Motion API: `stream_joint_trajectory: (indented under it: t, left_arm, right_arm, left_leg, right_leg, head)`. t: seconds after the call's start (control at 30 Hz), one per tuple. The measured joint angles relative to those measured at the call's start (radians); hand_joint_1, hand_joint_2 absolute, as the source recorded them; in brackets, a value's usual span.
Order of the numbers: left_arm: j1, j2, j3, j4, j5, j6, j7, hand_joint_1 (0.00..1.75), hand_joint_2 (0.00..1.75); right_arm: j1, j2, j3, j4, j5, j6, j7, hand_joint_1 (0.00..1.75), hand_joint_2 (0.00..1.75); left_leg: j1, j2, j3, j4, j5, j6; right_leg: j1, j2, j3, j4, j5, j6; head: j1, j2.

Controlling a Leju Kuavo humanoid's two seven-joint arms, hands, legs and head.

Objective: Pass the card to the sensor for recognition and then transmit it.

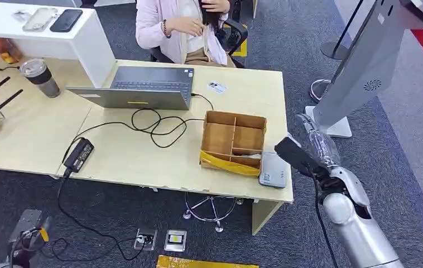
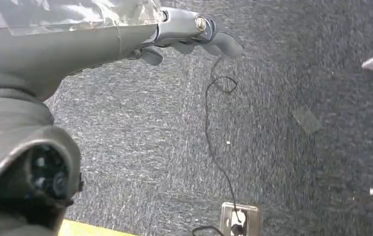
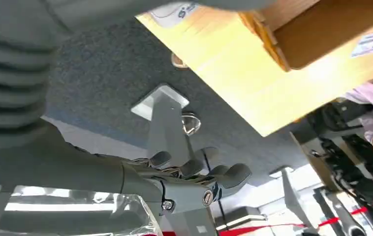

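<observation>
White card [image 1: 217, 87] is lying flat on the desk [image 1: 142, 156] just behind the cardboard box [image 1: 233, 142], nearer the laptop [image 1: 142, 86]; nothing is holding it yet. I'm hovering my right hand [image 1: 301, 153], empty with fingers apart, off the desk's edge beside the grey sensor [image 1: 273, 170] in front of that box. Pickup, scan and handover are all pending. My left hand [image 2: 194, 37], open with fingers extended, is hanging over carpet.
</observation>
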Motion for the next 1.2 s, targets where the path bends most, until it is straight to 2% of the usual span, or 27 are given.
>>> stream_joint_trajectory:
  t: [0.33, 0.63, 1.13, 1.2]
  left_arm:
    - [0.021, -0.034, 0.083, -0.059, -0.005, -0.006, 0.018, 0.00, 0.00]
    - [0.022, -0.064, 0.121, -0.090, -0.012, 0.003, 0.021, 0.00, 0.00]
    - [0.026, -0.087, 0.142, -0.114, -0.016, 0.003, 0.038, 0.00, 0.00]
    - [0.028, -0.089, 0.142, -0.117, -0.019, 0.003, 0.039, 0.00, 0.00]
  right_arm:
    - [0.000, 0.009, 0.034, -0.042, -0.035, -0.062, -0.053, 0.00, 1.75]
    - [-0.001, 0.065, 0.109, 0.020, -0.075, -0.116, -0.103, 0.00, 1.75]
    - [0.020, 0.133, 0.224, 0.077, -0.075, -0.207, -0.066, 0.00, 1.75]
    - [0.026, 0.140, 0.235, 0.081, -0.034, -0.238, -0.051, 0.00, 1.75]
  left_leg:
    - [0.000, -0.001, -0.001, 0.000, 0.000, 0.000]
    - [0.000, -0.001, -0.001, 0.000, 0.000, 0.000]
    - [0.000, -0.001, -0.001, 0.000, 0.000, 0.000]
    - [0.000, -0.001, 0.000, 0.000, 0.000, 0.000]
  right_leg:
    - [0.000, -0.001, 0.001, 0.000, 0.000, 0.000]
    - [0.000, -0.001, 0.001, 0.000, 0.000, 0.000]
    - [0.001, -0.001, 0.001, 0.000, -0.001, -0.001]
    - [0.001, -0.001, 0.001, 0.000, -0.001, -0.001]
  head:
    - [0.000, 0.000]
    - [0.000, 0.000]
    - [0.000, 0.000]
    - [0.000, 0.000]
